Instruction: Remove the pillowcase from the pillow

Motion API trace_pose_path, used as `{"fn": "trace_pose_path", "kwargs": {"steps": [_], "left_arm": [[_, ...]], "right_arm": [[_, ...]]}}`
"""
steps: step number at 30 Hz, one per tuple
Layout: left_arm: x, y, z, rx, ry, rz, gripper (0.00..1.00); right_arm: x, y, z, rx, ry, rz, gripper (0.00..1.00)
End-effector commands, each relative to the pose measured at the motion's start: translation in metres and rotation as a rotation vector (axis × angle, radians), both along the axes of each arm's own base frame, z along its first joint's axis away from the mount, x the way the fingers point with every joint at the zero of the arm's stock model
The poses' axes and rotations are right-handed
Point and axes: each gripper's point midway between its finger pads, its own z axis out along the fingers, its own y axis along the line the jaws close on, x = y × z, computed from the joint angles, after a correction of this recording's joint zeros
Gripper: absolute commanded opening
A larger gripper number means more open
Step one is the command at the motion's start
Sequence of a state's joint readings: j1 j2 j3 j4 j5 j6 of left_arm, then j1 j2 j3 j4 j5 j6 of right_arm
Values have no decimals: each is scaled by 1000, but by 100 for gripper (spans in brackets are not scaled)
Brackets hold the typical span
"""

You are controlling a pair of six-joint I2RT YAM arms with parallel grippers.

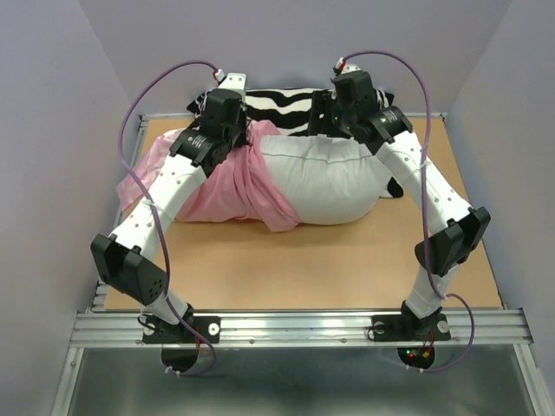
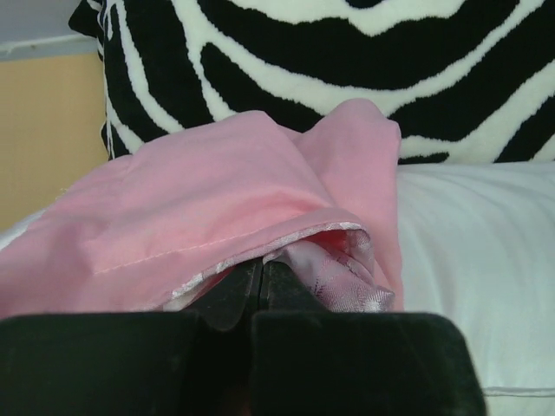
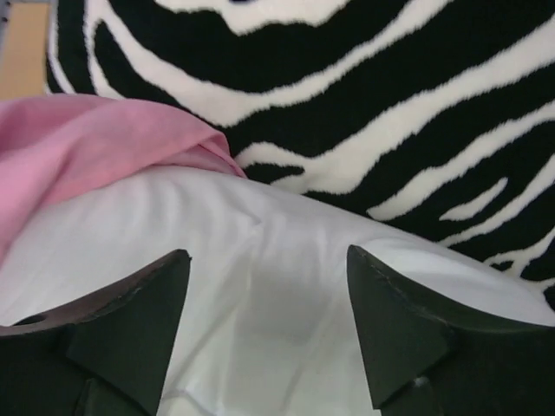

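The white pillow (image 1: 334, 182) lies across the table's middle, its right part bare. The pink pillowcase (image 1: 227, 189) is bunched over its left part, with its hem pulled up at the back. My left gripper (image 1: 244, 134) is at the pillow's back edge. In the left wrist view its fingers (image 2: 260, 279) are pressed together under the pillowcase (image 2: 199, 199) hem, with shiny printed fabric beside them. My right gripper (image 1: 336, 128) is open at the bare pillow's back edge. In the right wrist view it (image 3: 267, 260) straddles white pillow (image 3: 260, 260) cloth, touching nothing I can make out.
A black-and-white zebra-striped pillow (image 1: 286, 104) lies against the back wall right behind both grippers; it also fills the top of the left wrist view (image 2: 347, 69) and right wrist view (image 3: 390, 104). Bare wooden tabletop (image 1: 303, 269) lies in front of the pillow.
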State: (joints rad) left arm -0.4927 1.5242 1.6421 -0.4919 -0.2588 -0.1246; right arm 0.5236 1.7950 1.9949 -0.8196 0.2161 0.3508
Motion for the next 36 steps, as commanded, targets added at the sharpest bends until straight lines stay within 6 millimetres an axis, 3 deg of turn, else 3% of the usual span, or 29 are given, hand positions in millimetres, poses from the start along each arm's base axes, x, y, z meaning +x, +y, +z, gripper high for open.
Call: {"fn": "trace_pose_path", "kwargs": {"steps": [1, 3, 5, 6, 7, 8, 9, 11, 12, 13, 14, 15, 16, 18, 19, 21, 22, 23, 24, 26, 28, 29, 30, 31, 33, 36], "left_arm": [[25, -6, 32, -54, -96, 44, 0], [31, 0, 29, -54, -95, 69, 0], [40, 3, 25, -57, -83, 80, 1], [45, 3, 21, -55, -74, 86, 2], [48, 4, 20, -54, -69, 88, 2], [51, 4, 18, -53, -62, 87, 2], [55, 3, 14, -48, -46, 92, 2], [58, 0, 11, -50, -37, 85, 2], [59, -2, 7, -52, -30, 82, 2], [59, -2, 7, -56, -30, 81, 3], [59, -4, 7, -65, -31, 79, 3], [59, -6, 6, -69, -29, 73, 3], [59, -6, 4, -70, -28, 72, 3], [59, -6, 2, -68, -23, 69, 3], [59, -6, 2, -70, -23, 70, 4], [57, -10, 2, -74, -19, 51, 7], [55, -11, 6, -79, -27, 46, 14], [53, -15, 6, -76, -30, 35, 19], [51, -19, 11, -73, -43, 15, 33], [48, -25, 14, -70, -53, -8, 45], [41, -34, 26, -71, -81, -48, 55], [38, -38, 30, -76, -90, -65, 56], [33, -43, 35, -79, -102, -75, 58], [26, -43, 50, -81, -139, -80, 60], [8, -44, 76, -99, -205, -72, 64], [-18, -41, 101, -146, -279, -50, 69]], "right_arm": [[-5, 5, 102, 132, -235, 64, 81], [-17, 2, 99, 133, -222, 84, 84], [-40, -4, 112, 168, -247, 112, 87], [-46, -4, 94, 166, -215, 124, 88], [-67, -11, 114, 203, -264, 142, 89], [-75, -11, 119, 233, -287, 158, 90], [-81, -14, 91, 215, -237, 155, 92], [-103, -23, 89, 242, -248, 160, 93], [-105, -26, 61, 221, -208, 150, 93], [-107, -31, 44, 204, -190, 130, 94], [-108, -34, 32, 192, -181, 114, 95], [-108, -38, 34, 205, -220, 96, 96], [-109, -38, 1, 186, -170, 92, 98], [-102, -34, -9, 214, -199, 88, 100], [-100, -34, -34, 195, -169, 80, 100], [-89, -29, -51, 182, -168, 74, 100], [-80, -24, -54, 191, -188, 81, 100], [-73, -20, -76, 172, -157, 81, 100], [-63, -14, -77, 186, -178, 83, 100], [-47, -8, -100, 160, -146, 63, 100], [-33, -7, -99, 158, -163, 34, 94], [-27, -4, -111, 150, -138, 24, 88], [-22, -3, -108, 150, -144, 14, 79], [-16, 0, -107, 158, -144, 8, 48], [-5, 2, -97, 169, -156, -20, 17], [3, 9, -97, 165, -119, -29, 1]]}}
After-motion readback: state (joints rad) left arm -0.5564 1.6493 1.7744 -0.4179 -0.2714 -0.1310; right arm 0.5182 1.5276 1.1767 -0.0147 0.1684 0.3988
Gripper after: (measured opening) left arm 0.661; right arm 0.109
